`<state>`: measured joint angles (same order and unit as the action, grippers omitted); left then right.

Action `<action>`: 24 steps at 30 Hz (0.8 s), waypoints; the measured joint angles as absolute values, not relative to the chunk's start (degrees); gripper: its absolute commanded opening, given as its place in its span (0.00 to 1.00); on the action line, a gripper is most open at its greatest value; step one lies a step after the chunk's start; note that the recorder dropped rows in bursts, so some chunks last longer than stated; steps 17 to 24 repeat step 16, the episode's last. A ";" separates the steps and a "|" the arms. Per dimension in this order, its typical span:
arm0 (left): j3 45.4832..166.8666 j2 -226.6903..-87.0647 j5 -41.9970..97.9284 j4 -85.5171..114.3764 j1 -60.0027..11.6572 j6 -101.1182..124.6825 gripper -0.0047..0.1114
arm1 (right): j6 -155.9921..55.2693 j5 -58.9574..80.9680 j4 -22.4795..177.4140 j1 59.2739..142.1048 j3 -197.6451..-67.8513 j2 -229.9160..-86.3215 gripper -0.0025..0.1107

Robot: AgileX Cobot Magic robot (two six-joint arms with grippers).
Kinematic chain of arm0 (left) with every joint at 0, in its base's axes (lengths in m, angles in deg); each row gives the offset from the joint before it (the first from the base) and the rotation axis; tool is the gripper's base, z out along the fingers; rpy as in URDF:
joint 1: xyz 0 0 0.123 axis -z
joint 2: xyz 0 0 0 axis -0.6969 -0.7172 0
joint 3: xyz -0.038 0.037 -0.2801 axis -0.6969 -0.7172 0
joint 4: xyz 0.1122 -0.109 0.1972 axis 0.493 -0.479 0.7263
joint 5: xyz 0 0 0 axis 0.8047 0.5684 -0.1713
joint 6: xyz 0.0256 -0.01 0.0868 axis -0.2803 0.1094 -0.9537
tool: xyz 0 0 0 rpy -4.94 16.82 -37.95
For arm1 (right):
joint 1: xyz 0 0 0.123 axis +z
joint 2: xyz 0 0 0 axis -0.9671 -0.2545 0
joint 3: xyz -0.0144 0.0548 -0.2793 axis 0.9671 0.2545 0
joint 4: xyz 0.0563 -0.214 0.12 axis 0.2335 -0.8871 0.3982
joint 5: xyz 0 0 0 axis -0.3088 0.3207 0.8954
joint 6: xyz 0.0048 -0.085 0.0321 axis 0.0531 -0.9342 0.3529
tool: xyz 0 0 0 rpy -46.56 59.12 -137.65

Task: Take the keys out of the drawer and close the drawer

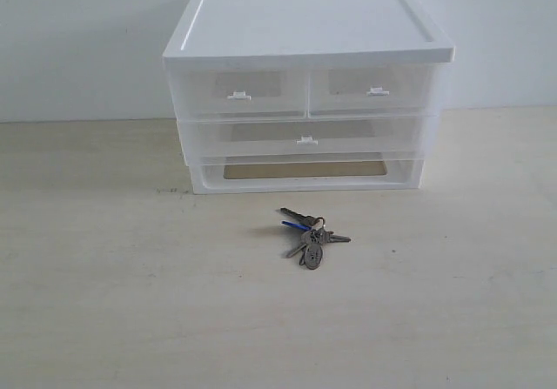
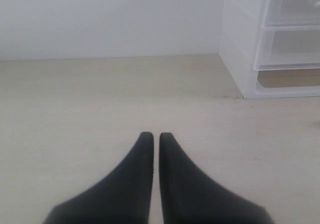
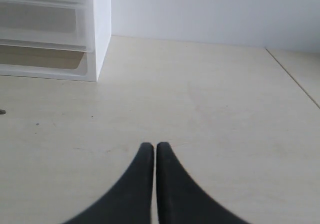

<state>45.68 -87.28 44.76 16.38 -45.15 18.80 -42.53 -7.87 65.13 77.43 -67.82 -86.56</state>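
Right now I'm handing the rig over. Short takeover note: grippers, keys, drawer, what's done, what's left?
Left gripper: shut, holding nothing, off to the left of the cabinet.
Right gripper: shut, holding nothing, off to the cabinet's right.
Keys: lying on the table in front of the cabinet, clear of it.
Drawer: the wide one looks pushed in, level with the cabinet front.
Done: keys out, drawer apparently closed.
Left: nothing obvious.

The keys [image 1: 312, 238] are grey with one blue head, the cabinet [image 1: 305, 28] white, the table [image 1: 104, 302] pale beige.
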 measured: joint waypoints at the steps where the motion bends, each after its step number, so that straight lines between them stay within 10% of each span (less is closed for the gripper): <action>1: 45.68 -87.28 44.76 16.38 -45.15 18.80 0.08 | -42.53 -7.87 65.13 77.43 -67.82 -86.56 0.02; 24: 45.68 -87.28 44.76 16.38 -45.15 18.80 0.08 | -42.15 -7.87 65.13 77.43 -67.82 -86.56 0.02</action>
